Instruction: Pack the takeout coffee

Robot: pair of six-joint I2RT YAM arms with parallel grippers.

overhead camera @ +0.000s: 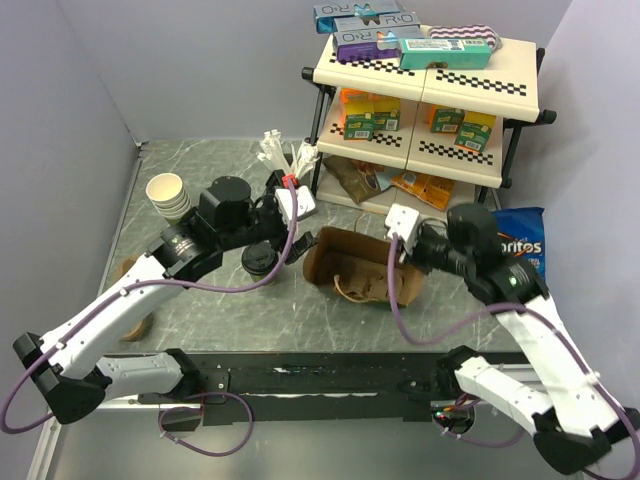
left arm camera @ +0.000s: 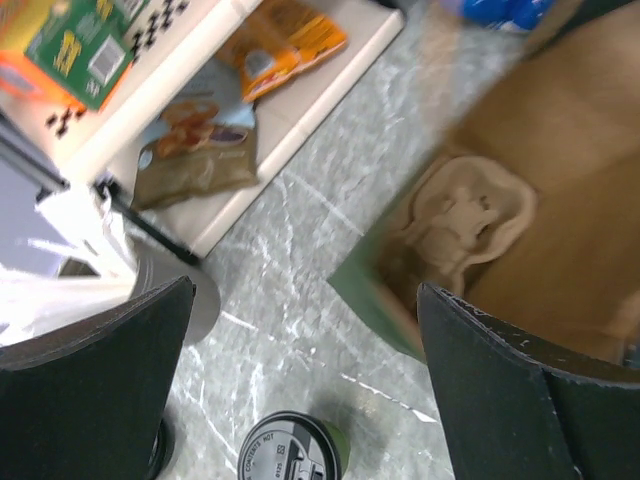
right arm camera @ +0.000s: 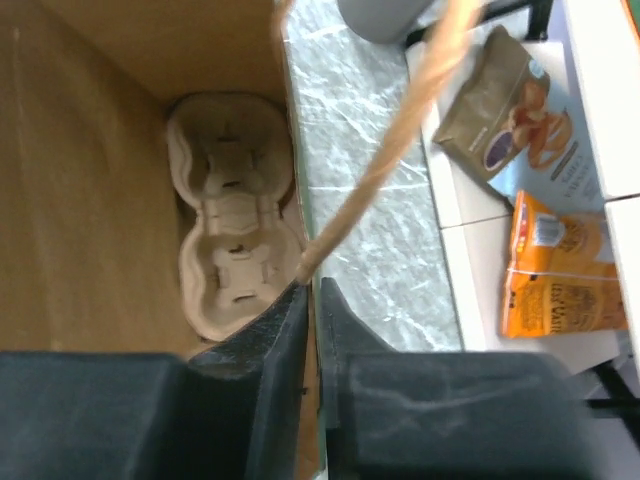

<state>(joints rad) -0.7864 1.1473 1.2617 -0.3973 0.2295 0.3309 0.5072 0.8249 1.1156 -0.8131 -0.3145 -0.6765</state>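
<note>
The takeout coffee [overhead camera: 260,259], a dark green cup with a black lid, stands on the table left of the open brown paper bag [overhead camera: 340,255]. My left gripper [overhead camera: 286,226] hovers over it, open and empty. In the left wrist view the lid [left arm camera: 290,450] sits low between the spread fingers [left arm camera: 100,370], with my left gripper [left arm camera: 305,288] above bare table. My right gripper [overhead camera: 394,242] is shut on the bag's back wall. In the right wrist view my right gripper [right arm camera: 312,300] pinches the bag's rim [right arm camera: 300,215], and a pulp cup carrier [right arm camera: 235,240] lies inside.
A three-tier shelf rack [overhead camera: 425,75] with snack boxes and bags stands behind the bag. A grey holder of white cutlery [overhead camera: 283,160] and a stack of cream cups [overhead camera: 168,195] stand at the back left. A blue chip bag [overhead camera: 520,240] lies at the right.
</note>
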